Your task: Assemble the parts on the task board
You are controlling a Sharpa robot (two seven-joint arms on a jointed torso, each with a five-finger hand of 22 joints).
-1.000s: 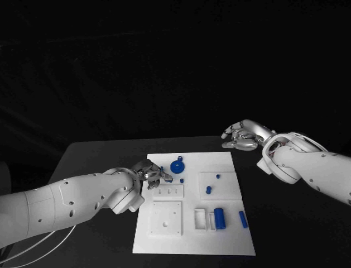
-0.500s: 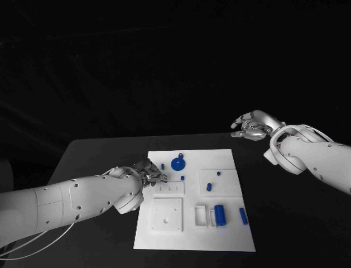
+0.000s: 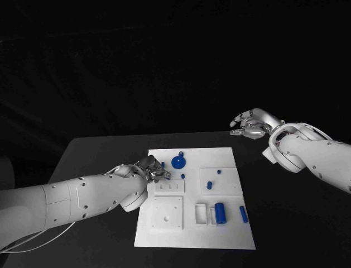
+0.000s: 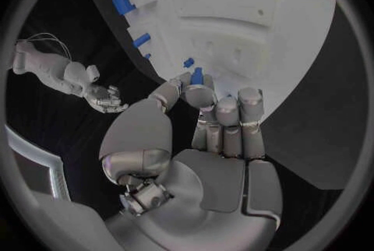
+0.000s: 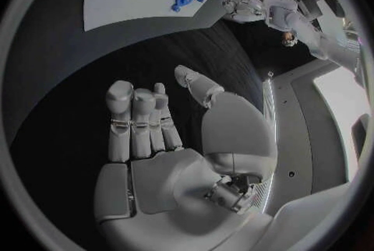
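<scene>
Occupying the frame's lower middle: one task board (image 3: 193, 234), white, its long axis running up-frame. Two hands: left hand (image 3: 149, 169) at the board's left edge, pinching one small blue peg (image 4: 196, 75) just above the board; right hand (image 3: 253, 124) well apart, upper right, fingers loosely spread, holding nothing. One blue disc (image 3: 178, 163) just right of the left hand.

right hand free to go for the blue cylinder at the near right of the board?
Probably yes. The right hand holds nothing and hovers past the table's far edge, beyond the task board's far right corner. The blue cylinder lies uncovered, and the left hand works at the opposite edge, so nothing blocks the path.
</scene>
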